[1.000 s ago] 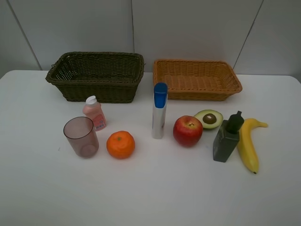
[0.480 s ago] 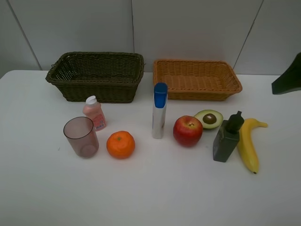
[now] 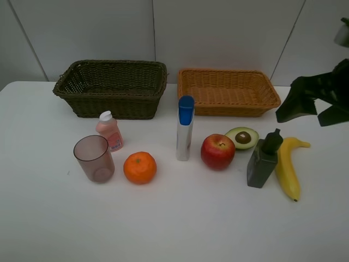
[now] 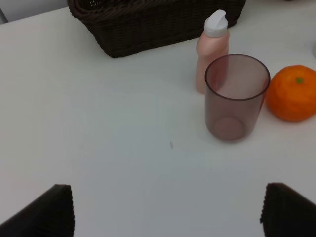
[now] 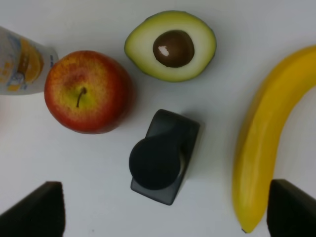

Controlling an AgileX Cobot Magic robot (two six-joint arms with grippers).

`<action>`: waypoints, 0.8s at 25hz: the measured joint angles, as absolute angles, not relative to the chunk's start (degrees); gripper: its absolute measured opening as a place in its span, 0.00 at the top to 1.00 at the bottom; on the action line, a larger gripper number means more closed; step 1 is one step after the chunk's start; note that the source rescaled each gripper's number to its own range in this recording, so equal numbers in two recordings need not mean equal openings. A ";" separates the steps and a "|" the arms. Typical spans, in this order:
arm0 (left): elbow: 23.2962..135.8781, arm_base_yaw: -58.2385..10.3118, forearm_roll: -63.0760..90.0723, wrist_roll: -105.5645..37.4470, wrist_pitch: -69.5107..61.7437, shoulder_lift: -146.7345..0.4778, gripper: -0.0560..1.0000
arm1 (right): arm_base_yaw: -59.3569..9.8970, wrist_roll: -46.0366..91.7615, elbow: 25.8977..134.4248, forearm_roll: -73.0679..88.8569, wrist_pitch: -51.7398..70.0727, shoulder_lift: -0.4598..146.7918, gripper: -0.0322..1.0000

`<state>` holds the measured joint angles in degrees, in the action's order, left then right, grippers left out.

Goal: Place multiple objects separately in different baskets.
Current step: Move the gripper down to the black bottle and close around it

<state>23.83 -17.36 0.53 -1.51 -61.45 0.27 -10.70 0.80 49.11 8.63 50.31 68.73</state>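
On the white table stand a pinkish cup (image 3: 94, 158), a pink bottle (image 3: 109, 131), an orange (image 3: 139, 167), a silver blue-capped tube (image 3: 185, 135), a red apple (image 3: 217, 151), an avocado half (image 3: 242, 137), a dark pump bottle (image 3: 263, 160) and a banana (image 3: 287, 166). Behind them sit the dark basket (image 3: 109, 64) and the tan basket (image 3: 229, 71), both empty. My right gripper (image 3: 313, 112) hangs open above the banana and pump bottle (image 5: 160, 163), holding nothing. My left gripper (image 4: 165, 212) is open near the cup (image 4: 237, 98); the exterior view does not show it.
A grey panelled wall rises behind the baskets. Bare table lies in front of the row of objects and left of the cup. The table's back edge runs just behind the baskets.
My right arm has come into the exterior view from the right edge and moved left, above the banana. None of the objects has moved.
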 joint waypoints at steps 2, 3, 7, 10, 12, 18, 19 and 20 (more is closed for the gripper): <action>23.83 -17.36 0.53 -1.51 -61.45 0.27 0.00 | -10.82 0.80 49.11 8.97 49.75 70.85 0.22; 23.83 -17.36 0.53 -1.51 -61.45 0.27 0.00 | -10.88 0.80 49.11 8.95 49.34 71.66 0.22; 23.83 -17.36 0.53 -1.51 -61.45 0.27 0.00 | -11.12 1.37 49.11 9.71 47.90 74.56 0.22; 23.83 -17.36 0.53 -1.51 -61.45 0.27 0.00 | -11.73 1.93 49.11 9.81 47.50 76.25 0.22; 23.83 -17.36 0.53 -1.51 -61.45 0.27 0.00 | -12.17 2.06 49.11 10.03 47.09 77.56 0.22; 23.83 -17.36 0.53 -1.51 -61.45 0.27 0.00 | -12.51 3.65 49.11 11.29 45.89 82.55 0.22; 23.83 -17.36 0.53 -1.51 -61.45 0.27 0.00 | -12.50 3.72 49.11 11.29 45.42 83.35 0.22; 23.83 -17.36 0.53 -1.51 -61.45 0.27 0.00 | -12.50 3.85 49.11 11.29 45.16 84.10 0.22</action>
<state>23.83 -17.36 0.53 -1.51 -61.45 0.27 -12.50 3.85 49.11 11.29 45.16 84.10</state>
